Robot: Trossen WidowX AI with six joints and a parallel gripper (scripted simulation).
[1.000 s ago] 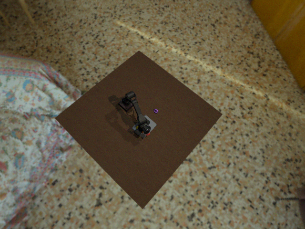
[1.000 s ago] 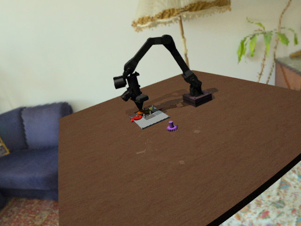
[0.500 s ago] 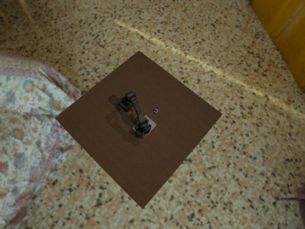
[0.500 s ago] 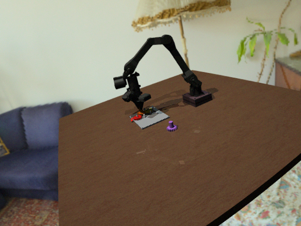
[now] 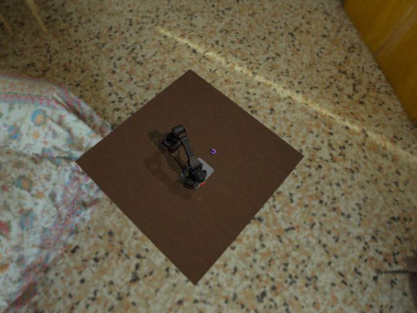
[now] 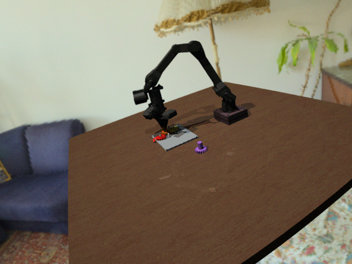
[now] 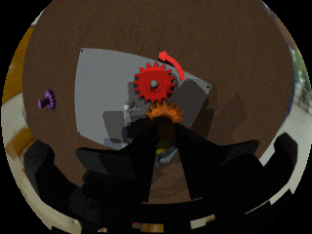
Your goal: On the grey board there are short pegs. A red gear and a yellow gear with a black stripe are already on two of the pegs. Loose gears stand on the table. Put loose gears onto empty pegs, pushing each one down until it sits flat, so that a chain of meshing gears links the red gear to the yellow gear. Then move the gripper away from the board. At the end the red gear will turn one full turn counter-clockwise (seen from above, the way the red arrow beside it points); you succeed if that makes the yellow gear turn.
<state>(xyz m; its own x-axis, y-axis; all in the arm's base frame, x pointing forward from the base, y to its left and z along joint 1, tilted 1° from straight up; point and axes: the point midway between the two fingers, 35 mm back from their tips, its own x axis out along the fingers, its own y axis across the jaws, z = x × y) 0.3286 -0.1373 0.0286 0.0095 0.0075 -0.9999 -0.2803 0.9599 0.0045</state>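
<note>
On the grey board point(image 5: 208, 169) point(image 6: 181, 139) point(image 7: 97, 93), toward the side with the red arrow point(image 5: 202, 183) point(image 7: 175, 65), I have my gripper point(image 6: 164, 130) point(image 7: 166, 127) pointing down with its fingers clenched around the orange gear point(image 6: 164, 132) point(image 7: 166, 113). From the wrist camera I see the orange gear right at the fingertips, its toothed rim showing just past them and its middle lost in shadow. It sits immediately beside the red gear point(image 6: 160, 137) point(image 7: 154, 84), rims meeting or nearly so; I can't tell from here whether the teeth mesh, or whether the orange one is flat on its peg. The red gear has a peg tip poking through its centre. On the opposite side of the orange gear, the yellow gear point(image 5: 187, 174) point(image 6: 174, 130) point(image 7: 162, 151) lies close by my fingers, mostly dark and partly hidden by them on the wrist view. A pale peg point(image 6: 168, 135) point(image 7: 129, 105) stands bare near the red and orange gears. Well apart from my gripper, off the board, the purple gear point(image 5: 213, 152) point(image 6: 201, 148) point(image 7: 50, 99) stands on the brown table point(image 5: 235, 215) point(image 6: 181, 210) point(image 7: 195, 29), its knob upward.
</note>
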